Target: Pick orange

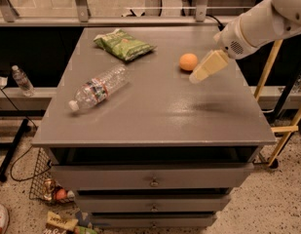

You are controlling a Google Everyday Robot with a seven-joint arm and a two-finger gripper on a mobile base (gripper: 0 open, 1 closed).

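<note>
The orange [188, 62] is a small round light-orange fruit lying on the grey table top [155, 111], toward the back right. My gripper [197, 75] reaches in from the upper right on a white arm. Its cream-coloured end hangs above the table just to the right of the orange and slightly nearer the front, very close to it. It holds nothing that I can see.
A clear plastic bottle [98, 87] lies on its side at the table's left. A green snack bag [122, 44] lies at the back. Drawers sit below the table top. A small bottle [21, 80] stands on a ledge at the left. A wire basket [47, 184] is on the floor.
</note>
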